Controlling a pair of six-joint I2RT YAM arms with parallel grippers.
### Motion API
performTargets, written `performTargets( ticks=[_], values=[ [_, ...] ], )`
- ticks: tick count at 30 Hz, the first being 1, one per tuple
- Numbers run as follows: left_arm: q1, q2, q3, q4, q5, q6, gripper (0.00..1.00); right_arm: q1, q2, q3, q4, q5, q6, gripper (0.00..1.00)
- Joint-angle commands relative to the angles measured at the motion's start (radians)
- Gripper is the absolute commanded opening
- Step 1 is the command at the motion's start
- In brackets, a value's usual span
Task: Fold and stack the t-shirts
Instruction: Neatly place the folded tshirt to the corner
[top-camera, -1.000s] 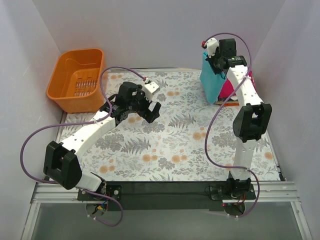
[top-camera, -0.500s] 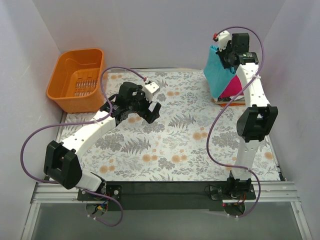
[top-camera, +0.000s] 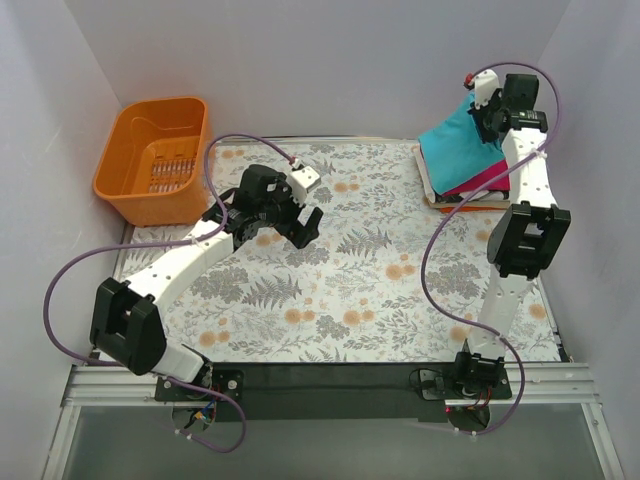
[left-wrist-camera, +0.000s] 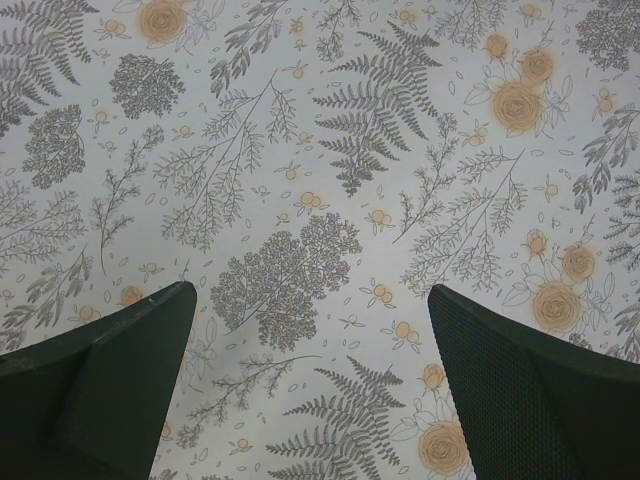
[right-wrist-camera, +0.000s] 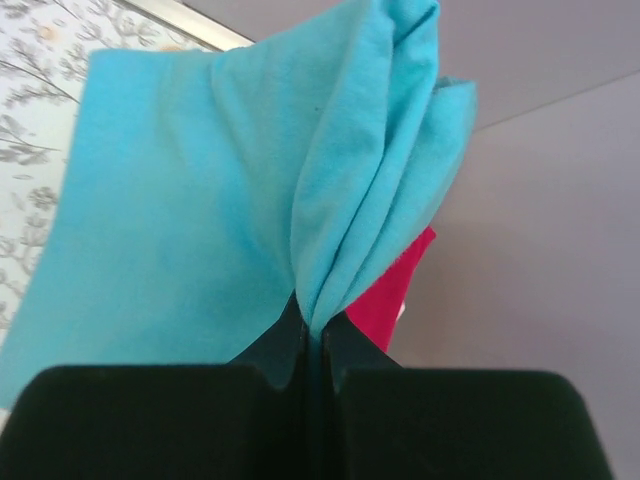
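My right gripper (top-camera: 484, 113) is shut on the far edge of the teal t-shirt (top-camera: 455, 145), raised at the back right corner. The shirt drapes down over a stack: a magenta-pink t-shirt (top-camera: 482, 181) with white and orange edges (top-camera: 452, 201) under it. In the right wrist view the teal cloth (right-wrist-camera: 200, 220) bunches between my shut fingers (right-wrist-camera: 285, 345), with pink cloth (right-wrist-camera: 395, 295) behind. My left gripper (top-camera: 288, 222) is open and empty above the flowered table mid-left; the left wrist view shows both fingers (left-wrist-camera: 110, 370) wide apart over bare tablecloth.
An orange plastic basket (top-camera: 155, 155) stands at the back left corner. White walls close in the table on the left, back and right. The flowered tablecloth (top-camera: 350, 290) covers the table between the arms.
My right gripper has carried the teal shirt to the right and back, from hanging at the left edge of the stack to draping over it. The left arm has barely moved.
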Motion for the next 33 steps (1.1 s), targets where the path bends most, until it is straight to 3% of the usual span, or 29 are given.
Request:
performTargets(
  ticks=[1, 13, 17, 23, 26, 33],
  values=[
    [0.003, 0.012, 0.042, -0.029, 0.012, 0.001, 0.96, -0.041, 0.034, 0.026, 0.087, -0.049, -0.064, 0.01],
    [0.005, 0.052, 0.085, -0.083, 0.008, -0.001, 0.97, -0.079, 0.171, -0.023, 0.217, -0.035, -0.105, 0.03],
    [0.003, 0.052, 0.087, -0.094, -0.011, 0.004, 0.98, -0.081, 0.182, -0.034, 0.225, 0.017, -0.107, 0.33],
    [0.017, 0.048, 0.11, -0.095, -0.035, -0.024, 0.98, -0.102, 0.117, -0.063, 0.229, 0.082, -0.121, 0.52],
    [0.04, 0.048, 0.134, -0.095, -0.014, -0.067, 0.98, -0.112, 0.044, -0.079, 0.225, 0.079, -0.121, 0.59],
    [0.066, 0.036, 0.14, -0.066, 0.006, -0.125, 0.98, -0.118, -0.111, -0.108, 0.209, 0.043, -0.066, 0.61]
  ],
)
